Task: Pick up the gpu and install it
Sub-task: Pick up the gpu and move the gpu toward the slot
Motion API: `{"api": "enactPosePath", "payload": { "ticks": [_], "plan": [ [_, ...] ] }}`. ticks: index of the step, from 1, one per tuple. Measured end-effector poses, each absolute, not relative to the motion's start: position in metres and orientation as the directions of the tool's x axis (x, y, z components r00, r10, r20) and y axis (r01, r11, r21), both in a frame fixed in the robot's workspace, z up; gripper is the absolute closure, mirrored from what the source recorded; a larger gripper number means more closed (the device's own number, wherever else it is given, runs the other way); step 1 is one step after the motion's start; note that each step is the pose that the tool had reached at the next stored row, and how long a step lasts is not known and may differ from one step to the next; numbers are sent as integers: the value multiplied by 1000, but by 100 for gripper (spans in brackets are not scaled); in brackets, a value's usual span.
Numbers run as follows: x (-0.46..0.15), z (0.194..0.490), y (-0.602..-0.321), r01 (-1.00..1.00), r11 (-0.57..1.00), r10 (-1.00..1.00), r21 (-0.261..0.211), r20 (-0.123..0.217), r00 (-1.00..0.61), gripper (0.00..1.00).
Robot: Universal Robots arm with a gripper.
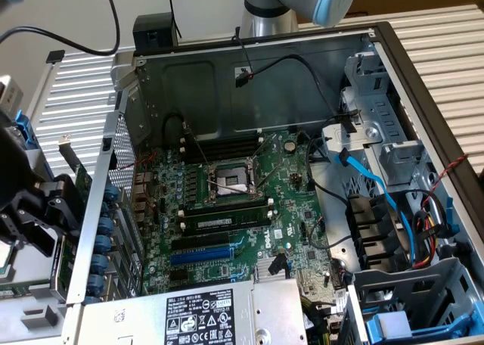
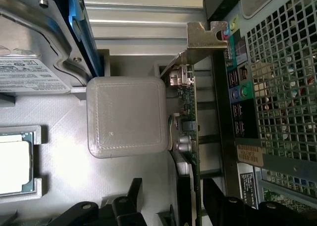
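Claw (image 2: 172,205) spread wide — gpu (image 2: 190,112) stands edge-on between its jaws.

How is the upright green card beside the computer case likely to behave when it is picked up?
The card is probably stiff: a flat board with a metal bracket at one end. It stands thin and upright, so a sideways push might tip it. Its small exposed parts look fragile, so a gentle grip seems wise.
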State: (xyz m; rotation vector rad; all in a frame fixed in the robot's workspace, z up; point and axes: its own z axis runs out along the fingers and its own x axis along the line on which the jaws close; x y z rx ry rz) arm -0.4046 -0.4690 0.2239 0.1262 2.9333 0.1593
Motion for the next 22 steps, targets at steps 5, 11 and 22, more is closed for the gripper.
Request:
{"api": "enactPosePath", "payload": {
  "ticks": [5, 11, 22],
  "plan": [
    [-401, 223, -470, 74, 991, 96, 116, -195, -976, 40],
    [-401, 222, -470, 74, 991, 96, 116, -195, -976, 40],
    [-400, 218, -470, 74, 991, 96, 116, -195, -976, 55]
  ]
}}
